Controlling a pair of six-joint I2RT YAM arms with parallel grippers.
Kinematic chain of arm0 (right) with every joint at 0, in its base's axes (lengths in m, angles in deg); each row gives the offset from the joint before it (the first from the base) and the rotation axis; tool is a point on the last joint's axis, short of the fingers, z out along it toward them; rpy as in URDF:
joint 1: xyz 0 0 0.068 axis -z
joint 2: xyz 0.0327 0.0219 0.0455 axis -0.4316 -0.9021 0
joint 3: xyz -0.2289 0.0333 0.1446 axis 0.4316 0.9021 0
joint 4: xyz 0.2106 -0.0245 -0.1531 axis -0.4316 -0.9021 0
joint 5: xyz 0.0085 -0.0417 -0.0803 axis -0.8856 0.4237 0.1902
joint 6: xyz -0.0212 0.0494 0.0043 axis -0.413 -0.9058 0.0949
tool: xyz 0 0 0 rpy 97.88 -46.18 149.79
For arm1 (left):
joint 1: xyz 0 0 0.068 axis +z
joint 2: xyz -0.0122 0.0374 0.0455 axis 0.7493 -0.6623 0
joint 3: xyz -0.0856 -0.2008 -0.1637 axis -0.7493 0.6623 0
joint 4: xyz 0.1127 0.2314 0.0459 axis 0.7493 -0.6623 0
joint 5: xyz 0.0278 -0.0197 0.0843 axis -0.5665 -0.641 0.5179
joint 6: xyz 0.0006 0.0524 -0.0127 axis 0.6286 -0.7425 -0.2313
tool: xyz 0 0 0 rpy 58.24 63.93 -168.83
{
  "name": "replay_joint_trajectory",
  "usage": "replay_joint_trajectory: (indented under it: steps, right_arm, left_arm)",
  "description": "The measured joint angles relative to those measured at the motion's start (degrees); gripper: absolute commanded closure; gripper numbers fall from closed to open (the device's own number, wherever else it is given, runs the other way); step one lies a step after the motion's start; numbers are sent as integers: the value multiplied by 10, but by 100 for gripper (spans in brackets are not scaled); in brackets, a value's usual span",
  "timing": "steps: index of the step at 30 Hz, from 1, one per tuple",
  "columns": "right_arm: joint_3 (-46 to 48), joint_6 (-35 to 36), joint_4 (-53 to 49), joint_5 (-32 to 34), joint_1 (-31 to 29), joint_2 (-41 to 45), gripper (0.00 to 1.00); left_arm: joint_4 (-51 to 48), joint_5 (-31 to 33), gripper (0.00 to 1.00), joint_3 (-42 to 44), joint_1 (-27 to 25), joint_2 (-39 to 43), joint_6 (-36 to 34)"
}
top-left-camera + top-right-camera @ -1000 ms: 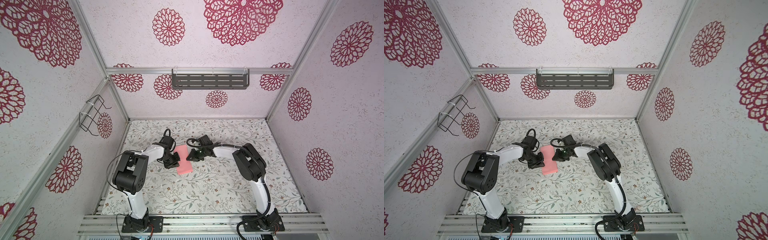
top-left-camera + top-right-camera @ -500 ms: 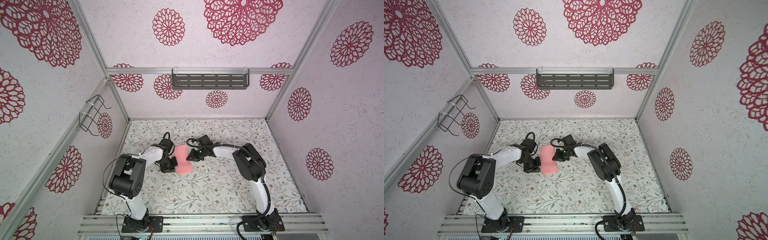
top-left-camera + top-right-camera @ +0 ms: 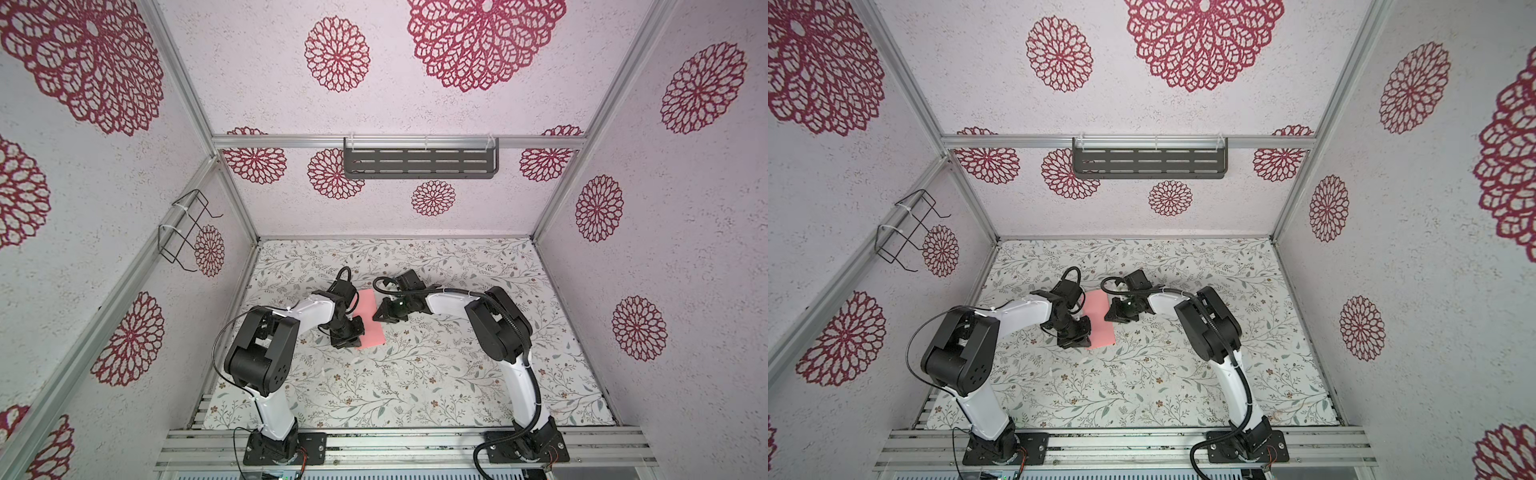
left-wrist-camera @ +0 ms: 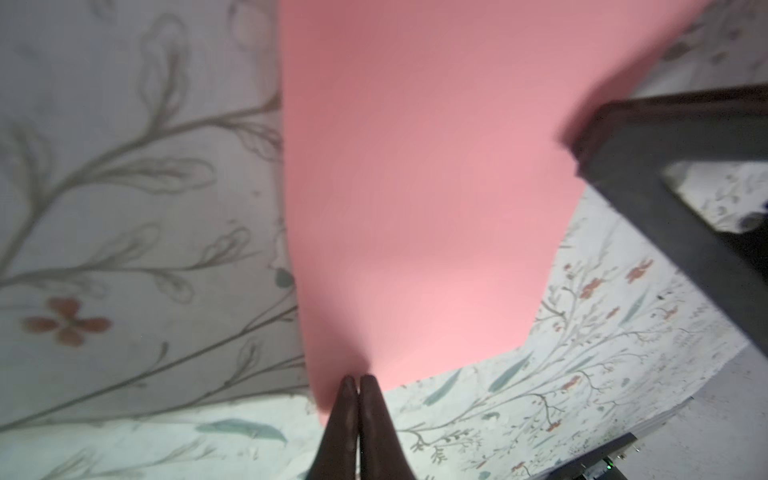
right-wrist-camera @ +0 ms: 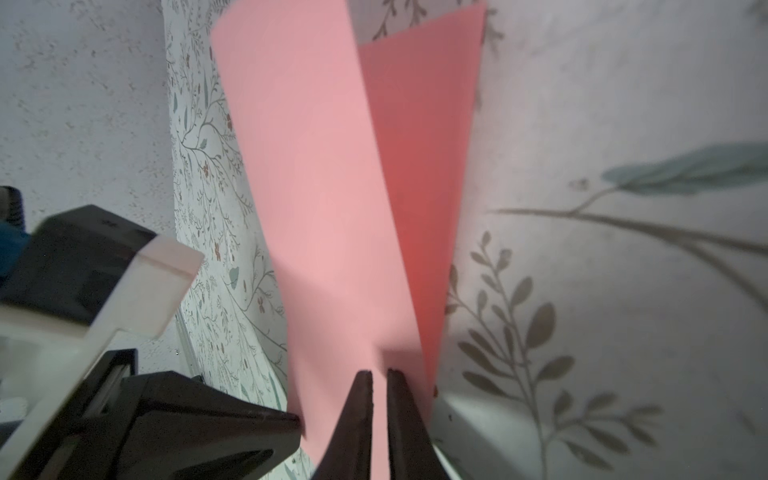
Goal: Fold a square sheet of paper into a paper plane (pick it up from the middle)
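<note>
Noting paper (image 3: 370, 318) folded into narrow strip, two layers showing, on table (image 3: 415, 382) near centre. Your left gripper (image 4: 358, 380) at strip's 7 o'clock corner, fingers pressed together. Your right gripper (image 5: 380, 374) at 3 o'clock edge, thin slit between fingers; grip unclear.

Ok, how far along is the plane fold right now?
Done: the square sheet of paper is folded in half into a narrow rectangle, though its top layer gapes open in the right wrist view. In hand: the left end effector, shut, is at its near corner; the right end effector, almost closed, at its side edge. Remaining: nose and wing folds; no dart shape yet.
</note>
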Motion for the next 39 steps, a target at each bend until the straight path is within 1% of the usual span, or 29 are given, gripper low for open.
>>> replay_joint_trajectory:
  steps: [5, 9, 11, 14, 16, 19, 21, 26, 29, 32, 35, 39]
  right_arm:
    - [0, 0, 0, 0, 0, 0, 85]
    - [0, 0, 0, 0, 0, 0, 85]
    - [-1, 0, -1, 0, 0, 0, 85]
    - [-4, 0, -5, 0, 0, 0, 85]
    - [-6, 1, -7, 0, 0, 0, 85]
    - [-10, 2, -11, 0, -1, 0, 83]
    - [-14, 4, -12, 0, -1, 0, 81]
    - [-34, 8, -38, 4, 2, 0, 75]
    - [-48, 11, -61, 9, 8, 0, 72]
    - [-49, 10, -71, 19, 15, 10, 70]
    - [-27, 9, -71, 36, 21, 45, 70]
    - [40, -1, -48, 75, 33, 127, 70]
  left_arm:
    - [-30, 29, 92, -5, -2, 0, -22]
    - [-60, 51, 89, -8, 0, 7, -34]
    - [-73, 55, 85, -8, 6, 15, -36]
    - [-68, 48, 76, -8, 21, 37, -28]
    - [-44, 35, 68, -5, 33, 51, -7]
    - [3, 14, 62, 12, 43, 59, 30]
    - [26, 4, 59, 26, 46, 57, 52]
    - [66, -20, 57, 44, 46, 47, 92]
    - [81, -38, 57, 42, 43, 32, 97]
    - [92, -51, 57, 32, 37, 20, 96]
    - [104, -69, 57, 16, 26, 3, 95]
    - [122, -91, 55, -15, 1, -26, 95]
